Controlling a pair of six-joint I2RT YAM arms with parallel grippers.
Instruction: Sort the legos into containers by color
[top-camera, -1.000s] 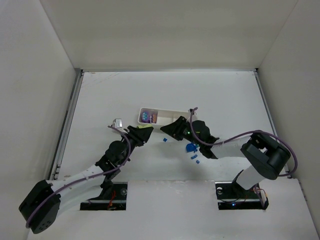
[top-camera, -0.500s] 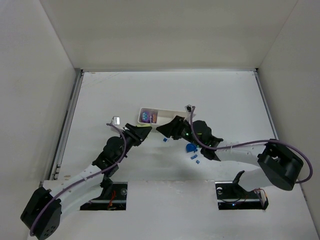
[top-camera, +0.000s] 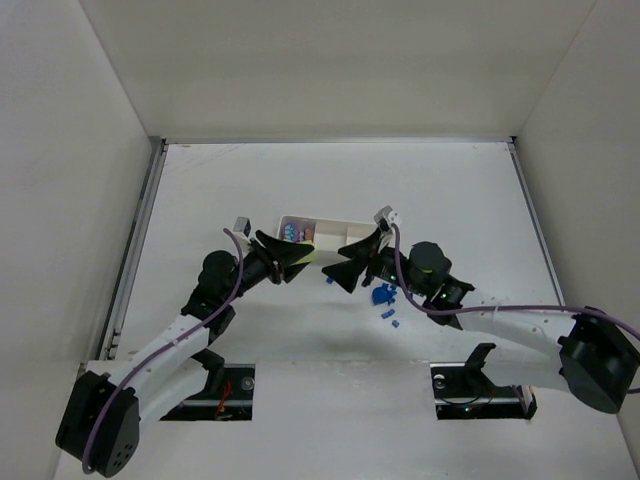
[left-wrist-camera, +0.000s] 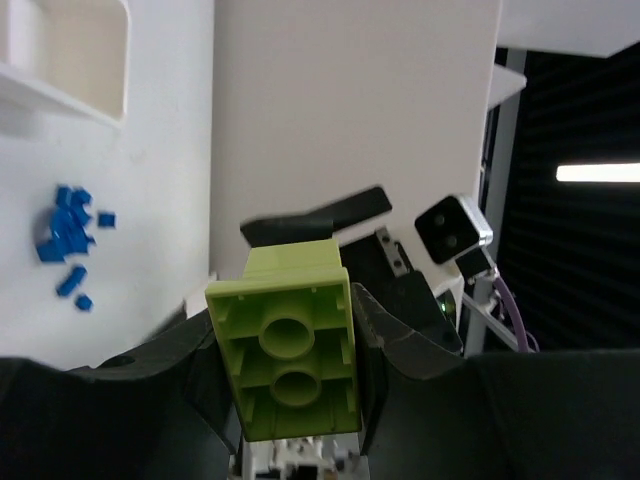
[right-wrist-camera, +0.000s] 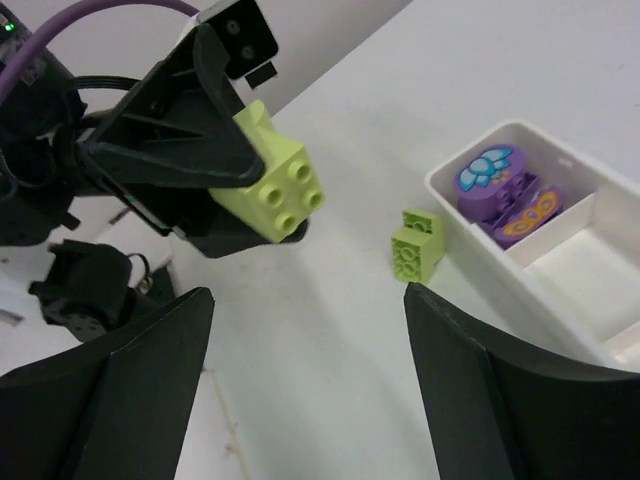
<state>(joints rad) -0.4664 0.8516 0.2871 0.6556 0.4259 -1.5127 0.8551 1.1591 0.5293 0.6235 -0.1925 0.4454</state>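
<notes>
A white tabletop (top-camera: 450, 190) carries a white tray (top-camera: 340, 219) at the overhead view's centre, with purple pieces (right-wrist-camera: 495, 175) in its left end. Just below it, the left tool (top-camera: 296, 254) is clamped on a green brick (right-wrist-camera: 280, 185), facing the right tool (right-wrist-camera: 308, 330), whose jaws stand wide apart and empty. A second green brick (right-wrist-camera: 418, 245) lies on the tabletop beside the tray; blue bricks (top-camera: 383, 297) cluster to the lower right.

Left arm (top-camera: 215, 280) and right arm (top-camera: 428, 268) reach inward, tips facing; left jaws clamped, right jaws spread wide.
</notes>
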